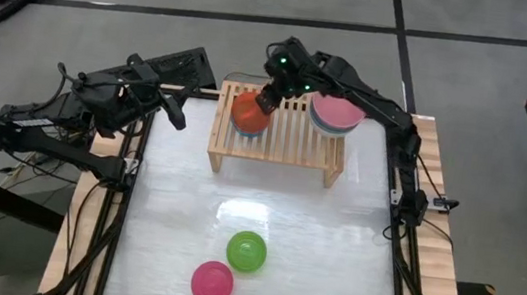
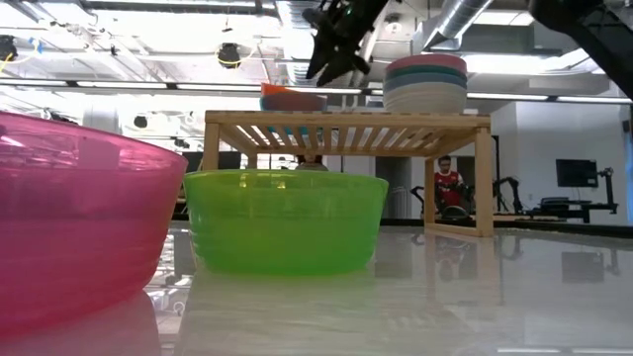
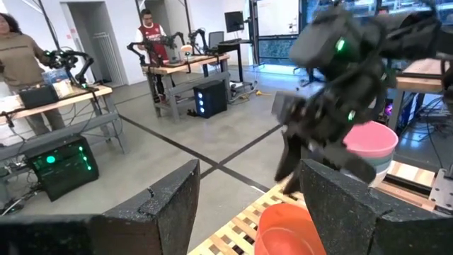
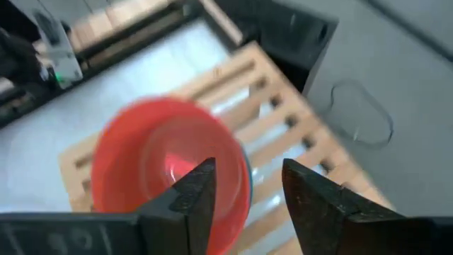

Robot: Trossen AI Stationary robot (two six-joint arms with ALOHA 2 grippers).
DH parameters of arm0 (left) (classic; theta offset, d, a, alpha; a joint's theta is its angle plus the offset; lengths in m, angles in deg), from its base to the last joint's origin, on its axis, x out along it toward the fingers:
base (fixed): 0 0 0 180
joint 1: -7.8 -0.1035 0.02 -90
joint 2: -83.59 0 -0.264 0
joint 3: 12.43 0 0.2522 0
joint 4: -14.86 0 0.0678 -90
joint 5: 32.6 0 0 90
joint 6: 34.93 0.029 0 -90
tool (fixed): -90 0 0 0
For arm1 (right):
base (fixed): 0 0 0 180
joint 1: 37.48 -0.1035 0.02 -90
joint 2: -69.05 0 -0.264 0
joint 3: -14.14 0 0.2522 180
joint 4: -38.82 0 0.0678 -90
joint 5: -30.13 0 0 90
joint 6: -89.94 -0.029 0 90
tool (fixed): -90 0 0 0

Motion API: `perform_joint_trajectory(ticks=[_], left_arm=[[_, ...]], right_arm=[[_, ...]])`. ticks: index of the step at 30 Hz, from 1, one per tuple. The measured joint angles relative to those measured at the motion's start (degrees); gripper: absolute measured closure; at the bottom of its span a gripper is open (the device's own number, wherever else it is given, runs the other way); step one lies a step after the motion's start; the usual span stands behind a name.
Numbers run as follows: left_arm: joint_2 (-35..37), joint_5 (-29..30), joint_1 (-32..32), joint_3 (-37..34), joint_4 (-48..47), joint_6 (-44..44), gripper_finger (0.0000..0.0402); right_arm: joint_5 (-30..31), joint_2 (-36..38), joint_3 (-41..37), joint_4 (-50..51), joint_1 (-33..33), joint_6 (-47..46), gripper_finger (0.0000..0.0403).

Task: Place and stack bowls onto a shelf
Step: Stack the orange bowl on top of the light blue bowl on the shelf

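The light-wood shelf (image 1: 296,144) stands at the table's far middle. On its left part the red-orange bowl (image 1: 247,113) sits nested in a cyan bowl (image 2: 294,105), whose rim shows in the right wrist view (image 4: 244,197). On its right part stands a stack of larger bowls (image 1: 336,113) with pale pink on top. My right gripper (image 1: 271,97) is open just above the red-orange bowl's (image 4: 163,163) far right rim, clear of it in the low view (image 2: 332,61). My left gripper (image 1: 178,116) is open and empty at the table's far left.
A lime green bowl (image 1: 247,251) and a magenta bowl (image 1: 212,283) stand upright on the table's near middle, close together. There is free table between them and the shelf. People stand at benches in the room beyond (image 3: 152,35).
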Motion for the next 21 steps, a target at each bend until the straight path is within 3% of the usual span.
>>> perform_joint_trajectory(ticks=[4,9,10,21], left_arm=[[0.0,0.0,0.0,0.0,-0.1,-0.1,0.0172],[0.0,0.0,0.0,0.0,-0.3,-0.2,0.0172],[0.0,0.0,0.0,0.0,-0.5,-0.4,0.0172],[0.0,1.5,0.0,0.0,-6.7,-4.1,0.0173]], right_arm=[[0.4,1.7,0.0,-5.1,-0.2,2.7,0.0239],[-1.2,-0.1,0.0,-10.7,-1.2,4.6,0.0371],[-1.2,-0.8,0.0,-11.6,-1.3,5.1,0.0382],[-2.4,-5.8,-0.1,-15.0,-0.9,3.5,0.0385]])
